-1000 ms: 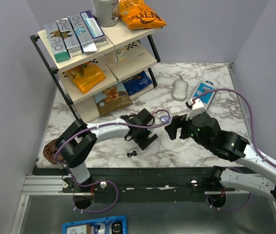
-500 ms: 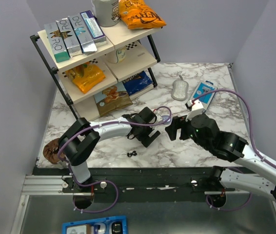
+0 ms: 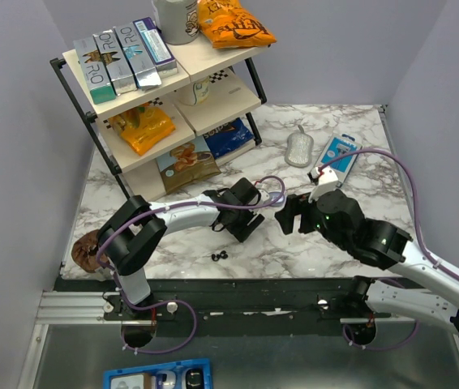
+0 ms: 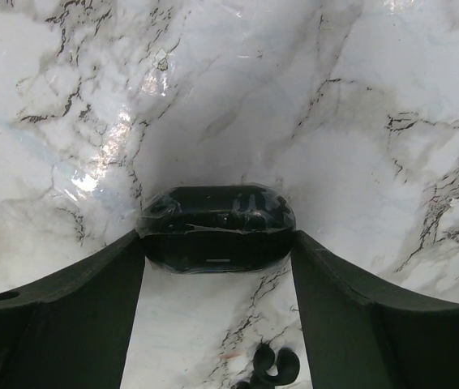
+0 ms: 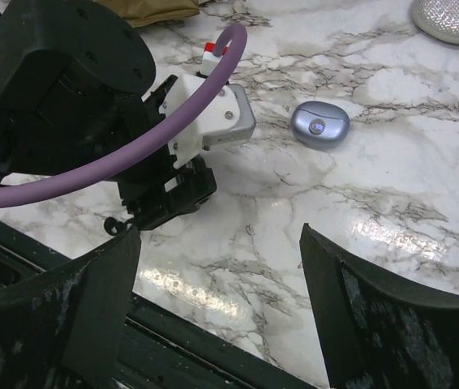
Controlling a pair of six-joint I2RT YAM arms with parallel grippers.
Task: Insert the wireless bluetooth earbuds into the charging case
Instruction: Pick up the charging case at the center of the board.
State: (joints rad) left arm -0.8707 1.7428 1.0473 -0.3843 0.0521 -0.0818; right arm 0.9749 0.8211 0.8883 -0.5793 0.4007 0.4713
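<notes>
**Top view:** the left gripper [image 3: 243,217], low on the marble table [image 3: 335,251] opposite the right gripper [image 3: 291,212], has drawn its jaws in from wide within the last second. The two black earbuds [image 3: 220,256] lie loose just beside it, toward the near edge.
**Left wrist view:** both fingers now meet the ends of the black charging case [image 4: 216,228], so the case appears steadied for loading, which has not begun.
**Right wrist view:** the right jaws stand wide and empty, with a grey-blue oval pod [image 5: 319,126] lying ahead.

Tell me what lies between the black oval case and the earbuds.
Only bare marble table, as the left wrist view shows; the earbuds lie nearer the camera than the black oval case.
</notes>
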